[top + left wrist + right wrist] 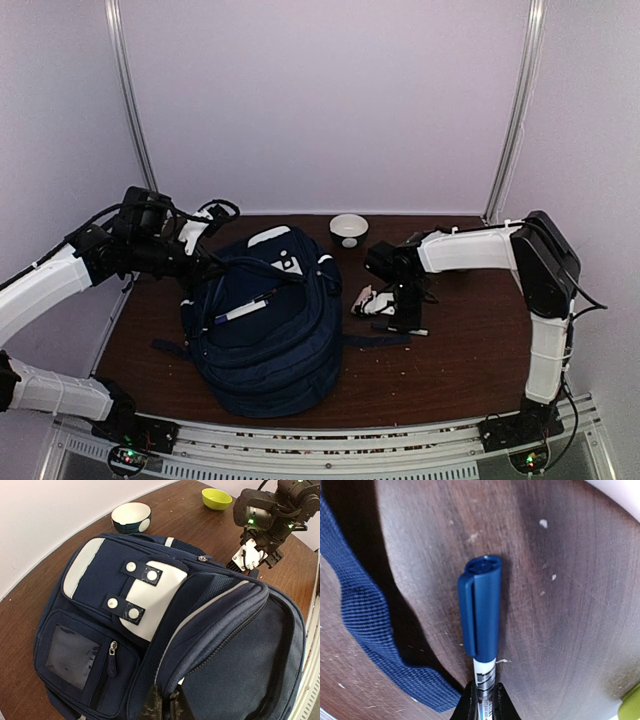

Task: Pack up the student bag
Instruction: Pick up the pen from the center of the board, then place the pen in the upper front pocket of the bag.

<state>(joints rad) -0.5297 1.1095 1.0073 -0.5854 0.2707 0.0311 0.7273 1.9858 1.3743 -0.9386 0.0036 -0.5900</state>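
Note:
The student bag (268, 340), navy with white trim and a white patch (152, 600), lies on the brown table (450, 350) with its main compartment gaping. My left gripper (165, 706) is shut on the rim of that opening at the bag's left top. A white pen (243, 310) rests across the bag. Right of the bag, my right gripper (484, 701) points down and is shut on the white barrel of a marker with a blue cap (481, 607). The cap is close to the tabletop; contact cannot be judged. The right gripper (248, 556) also shows in the left wrist view.
A white bowl with a dark outside (348, 229) stands behind the bag. A small green bowl (216, 498) sits right of the white bowl. A navy strap (364, 625) trails on the wood beside the marker. Pale walls enclose the table on three sides.

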